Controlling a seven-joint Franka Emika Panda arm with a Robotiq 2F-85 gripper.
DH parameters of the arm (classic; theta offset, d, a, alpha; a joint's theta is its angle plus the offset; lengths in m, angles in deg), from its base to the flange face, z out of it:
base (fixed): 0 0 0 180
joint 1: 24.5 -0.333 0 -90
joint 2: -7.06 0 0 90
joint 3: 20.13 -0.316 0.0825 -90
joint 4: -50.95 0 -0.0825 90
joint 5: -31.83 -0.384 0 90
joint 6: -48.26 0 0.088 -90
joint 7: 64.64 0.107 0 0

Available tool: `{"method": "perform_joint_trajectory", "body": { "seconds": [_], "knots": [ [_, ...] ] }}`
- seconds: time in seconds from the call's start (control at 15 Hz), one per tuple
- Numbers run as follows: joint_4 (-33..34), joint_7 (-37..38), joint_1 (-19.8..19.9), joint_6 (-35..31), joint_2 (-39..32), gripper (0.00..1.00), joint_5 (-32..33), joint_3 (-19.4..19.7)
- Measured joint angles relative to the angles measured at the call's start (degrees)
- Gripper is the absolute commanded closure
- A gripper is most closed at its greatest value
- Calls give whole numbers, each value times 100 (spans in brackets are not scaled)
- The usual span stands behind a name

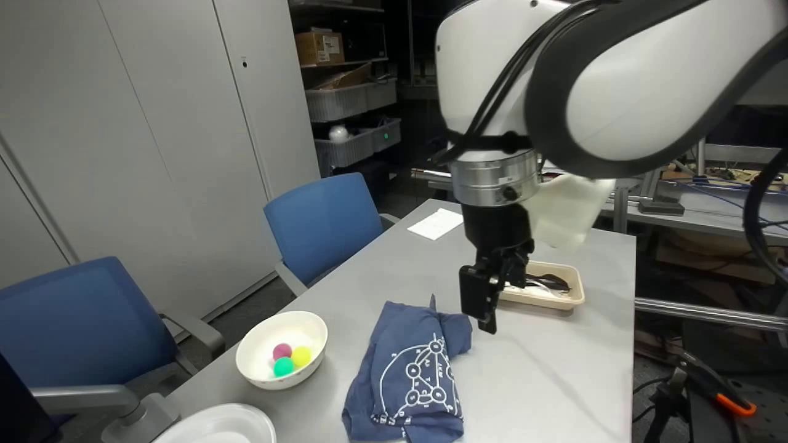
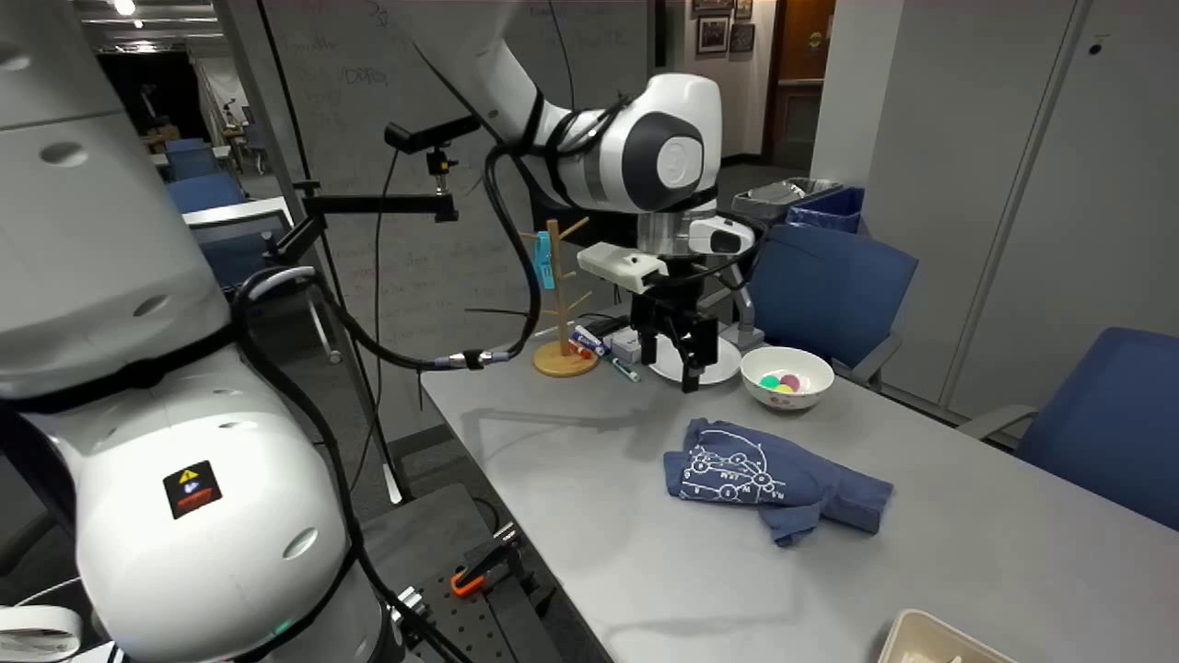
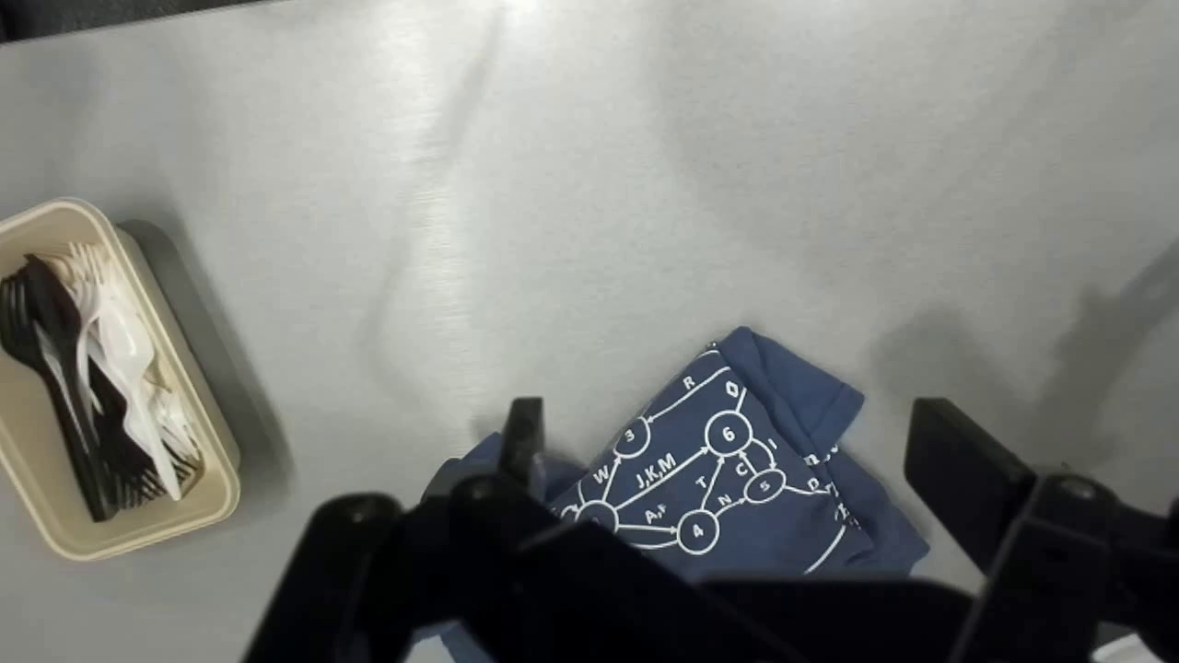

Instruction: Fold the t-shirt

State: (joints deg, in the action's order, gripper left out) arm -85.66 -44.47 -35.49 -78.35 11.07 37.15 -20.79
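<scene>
The navy t-shirt lies on the grey table in a partly folded, uneven bundle, with its white line print facing up. It shows in both exterior views (image 1: 409, 375) (image 2: 774, 479) and in the wrist view (image 3: 663, 497). Some sleeve or hem parts stick out at its edges. My gripper (image 1: 483, 301) hangs above the table, apart from the shirt, with its fingers pointing down; it also shows in an exterior view (image 2: 680, 359). In the wrist view, the gripper (image 3: 728, 437) has its fingers spread wide with nothing between them. The gripper body hides the shirt's lower part there.
A white bowl (image 1: 249, 366) with several coloured balls stands near the shirt. A white plate (image 2: 723, 370) is beside the bowl. A beige tray (image 3: 207, 387) holds plastic cutlery. A wooden stand (image 2: 564, 359) and markers (image 2: 589, 341) are at a table edge. Paper (image 1: 436, 224) lies farther off.
</scene>
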Motion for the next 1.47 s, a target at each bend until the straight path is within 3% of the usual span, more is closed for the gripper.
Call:
{"method": "perform_joint_trajectory", "body": {
  "seconds": [0.47,1.0,1.47],
  "knots": [
    [-1204,0,125,-477,1566,0,0,-240],
    [-1323,39,277,-576,1664,0,4,-437],
    [-1530,173,468,-1762,1665,0,5,-668]
  ]
}}
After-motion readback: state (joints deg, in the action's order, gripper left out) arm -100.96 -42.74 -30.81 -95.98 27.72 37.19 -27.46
